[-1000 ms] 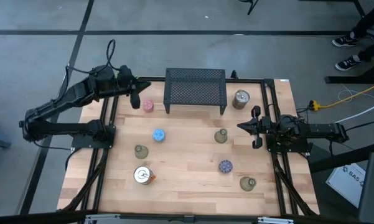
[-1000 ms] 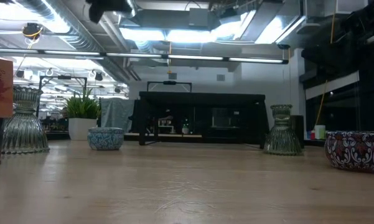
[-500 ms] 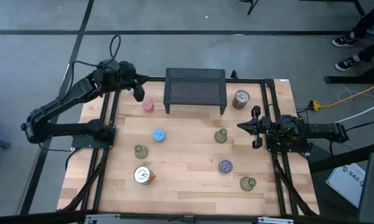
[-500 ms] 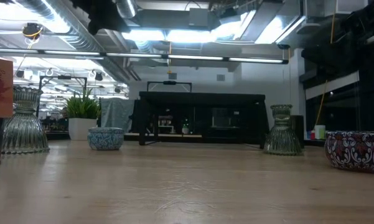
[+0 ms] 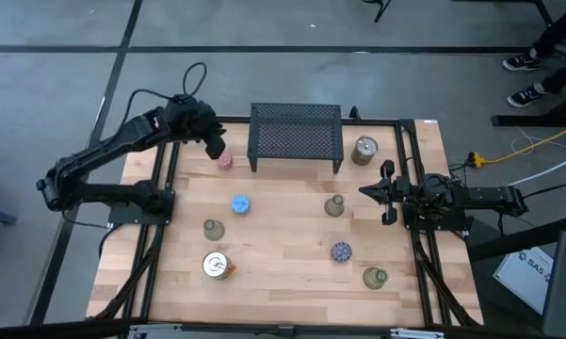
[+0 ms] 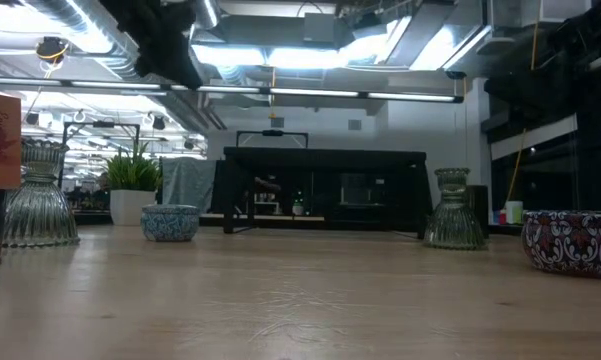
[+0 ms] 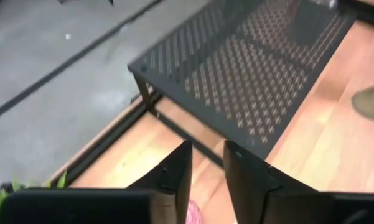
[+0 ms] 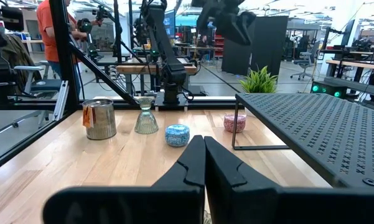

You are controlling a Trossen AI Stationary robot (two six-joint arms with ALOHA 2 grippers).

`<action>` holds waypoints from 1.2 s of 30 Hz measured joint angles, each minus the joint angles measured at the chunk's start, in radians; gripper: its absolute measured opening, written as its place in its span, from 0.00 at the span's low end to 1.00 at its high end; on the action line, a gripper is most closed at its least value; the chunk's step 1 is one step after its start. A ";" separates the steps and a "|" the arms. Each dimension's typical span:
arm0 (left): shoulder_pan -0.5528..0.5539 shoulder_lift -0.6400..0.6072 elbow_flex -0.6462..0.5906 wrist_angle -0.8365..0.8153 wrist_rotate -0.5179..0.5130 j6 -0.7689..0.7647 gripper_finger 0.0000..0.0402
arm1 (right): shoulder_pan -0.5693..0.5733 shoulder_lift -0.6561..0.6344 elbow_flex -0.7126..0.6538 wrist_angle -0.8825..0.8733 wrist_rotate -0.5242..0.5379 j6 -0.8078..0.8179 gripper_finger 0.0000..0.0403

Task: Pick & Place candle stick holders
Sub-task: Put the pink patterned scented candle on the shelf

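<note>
Left gripper (image 5: 214, 146) at the far left of the table (image 5: 283, 292), pointing down, fingers (image 7: 174, 177) a little apart with nothing between them. Directly under its tips, a pink candle stick holder (image 5: 225, 161), peeking in at the edge of the left wrist view; contact impossible to judge. Just beside that, the black mesh rack (image 5: 297, 137), standing along the far edge.

Further out from the left gripper, toward the middle of the table:
- light blue holder (image 5: 240, 204), standing alone
- olive-grey holder (image 5: 213, 229), near the light blue one
- shiny silver holder (image 5: 216, 266), close to the front left

Across the table:
- second olive-grey holder (image 5: 334, 206), near the right gripper's tips
- speckled dark blue holder (image 5: 341, 251)
- third olive-grey holder (image 5: 375, 277), at the front right
- silver can-shaped holder (image 5: 363, 150), beside the rack's right end

Right gripper (image 5: 365, 191) waiting at the right edge, lying level, fingers pressed together, empty. Beyond the far left corner, a small green plant (image 8: 259, 79).
</note>
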 joint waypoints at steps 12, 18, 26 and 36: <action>0.000 0.079 0.000 -0.102 -0.005 -0.026 0.49 | 0.000 0.000 0.000 0.000 0.000 0.000 0.00; 0.001 0.106 -0.001 -0.181 -0.014 -0.027 0.60 | 0.000 0.000 0.000 0.000 0.000 0.000 0.00; 0.024 0.113 -0.001 -0.184 -0.032 -0.030 0.79 | 0.000 0.000 0.000 0.000 0.000 0.000 0.00; 0.020 0.113 -0.093 -0.172 0.007 -0.058 0.91 | 0.000 0.000 0.000 0.000 0.000 0.000 0.00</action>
